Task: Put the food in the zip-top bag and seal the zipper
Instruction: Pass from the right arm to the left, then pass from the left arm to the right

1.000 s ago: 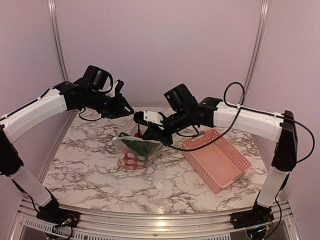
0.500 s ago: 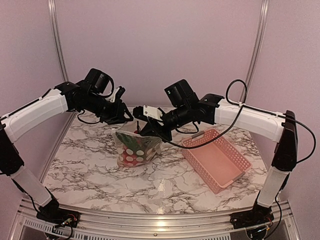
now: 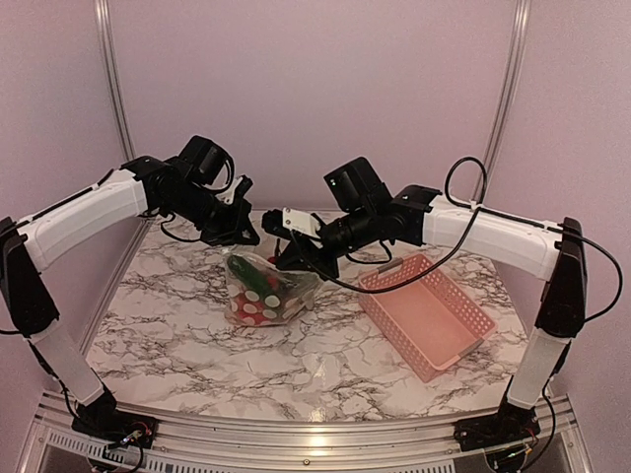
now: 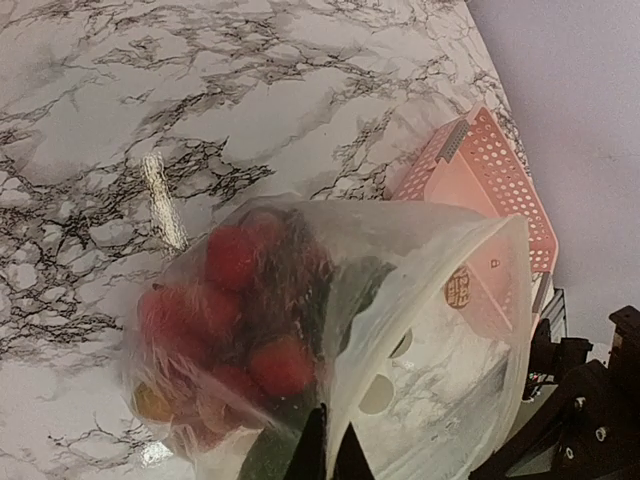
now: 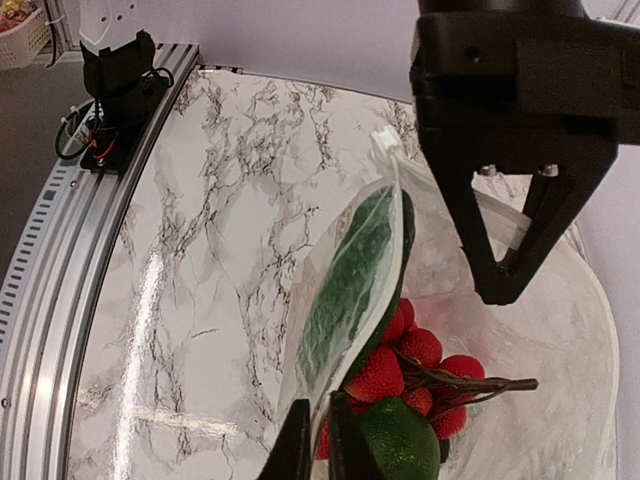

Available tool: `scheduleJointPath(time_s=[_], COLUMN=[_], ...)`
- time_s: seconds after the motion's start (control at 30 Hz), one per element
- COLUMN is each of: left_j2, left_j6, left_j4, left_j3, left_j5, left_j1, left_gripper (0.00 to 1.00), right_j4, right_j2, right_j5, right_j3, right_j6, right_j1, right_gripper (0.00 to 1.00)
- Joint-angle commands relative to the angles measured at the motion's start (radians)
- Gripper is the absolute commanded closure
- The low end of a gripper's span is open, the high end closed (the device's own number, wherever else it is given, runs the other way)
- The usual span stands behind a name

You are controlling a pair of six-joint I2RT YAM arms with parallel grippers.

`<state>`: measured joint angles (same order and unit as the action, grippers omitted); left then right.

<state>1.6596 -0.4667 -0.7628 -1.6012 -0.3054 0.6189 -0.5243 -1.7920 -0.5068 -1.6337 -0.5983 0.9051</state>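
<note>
Nearest my bases it's just bare marble desk (image 3: 197, 365), grey veins all over. A bit further out on my right lies the pink basket (image 3: 426, 313), turned at an angle, near the bag but not touching it.

Left of that, around mid-desk, is the bag (image 3: 268, 294). It's clear with white dots, its bottom looks to sit on the desk, and its top is held up. The food (image 3: 254, 288) is inside it. From my right wrist I get a long green cucumber (image 5: 350, 275) pressed flat against the bag's wall, a bunch of red berries (image 5: 385, 375) on dark stems below it, and something round and green right at the bottom of the view. From my left wrist it's mostly round red fruit (image 4: 282, 365), blurry through the plastic.

Then, at the bag's top edge, come both my end effectors. The right end effector (image 5: 315, 445) is clamped down with the bag's rim pinched between its fingers. The left end effector (image 3: 245, 235) reaches in from the far left, and it's closed tight on the rim on the other side. Between those two pinches the mouth hangs open in a loop, so I'm looking straight down at the berries. The zipper strip is thin and pale, but I can pick it out.

Past all that there's only the pale back wall (image 3: 315, 99).
</note>
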Motion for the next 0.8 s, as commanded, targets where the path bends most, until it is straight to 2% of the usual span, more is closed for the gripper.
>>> scheduleJointPath(time_s=[0.0, 0.1, 0.13, 0.37, 0.47, 0.5, 0.6, 0.63, 0.77], left_j2=[-0.036, -0.021, -0.019, -0.015, -0.018, -0.023, -0.068, -0.095, -0.272], left_j6=[-0.002, -0.012, -0.017, -0.013, -0.003, 0.0, 0.032, 0.058, 0.12], left_j4=[0.04, 0.037, 0.039, 0.046, 0.049, 0.051, 0.07, 0.079, 0.19], left_j3=[-0.016, 0.005, 0.01, 0.017, 0.014, 0.016, 0.033, 0.041, 0.164], left_j5=[-0.013, -0.032, -0.032, -0.035, -0.051, -0.054, -0.024, -0.008, 0.124], left_j1=[-0.004, -0.004, -0.004, -0.004, -0.004, -0.004, -0.004, -0.004, -0.005], left_gripper=[1.0, 1.0, 1.0, 1.0, 0.98, 0.92, 0.67, 0.61, 0.42], right_j4=[-0.007, -0.021, -0.019, 0.011, 0.052, 0.065, 0.08, 0.079, 0.079], right_j2=[-0.033, -0.05, -0.052, -0.099, -0.111, -0.113, -0.115, -0.114, -0.078], right_j5=[-0.021, -0.03, -0.02, 0.019, 0.043, 0.046, 0.039, 0.041, 0.06], right_j3=[-0.05, -0.054, -0.052, -0.057, -0.079, -0.09, -0.125, -0.134, -0.119], right_j6=[-0.017, -0.016, -0.015, 0.05, 0.115, 0.127, 0.141, 0.14, 0.131], right_j1=[0.006, 0.014, 0.022, 0.054, 0.054, 0.054, 0.054, 0.054, 0.047], right_gripper=[0.73, 0.49, 0.45, 0.41, 0.55, 0.61, 0.97, 1.0, 1.0])
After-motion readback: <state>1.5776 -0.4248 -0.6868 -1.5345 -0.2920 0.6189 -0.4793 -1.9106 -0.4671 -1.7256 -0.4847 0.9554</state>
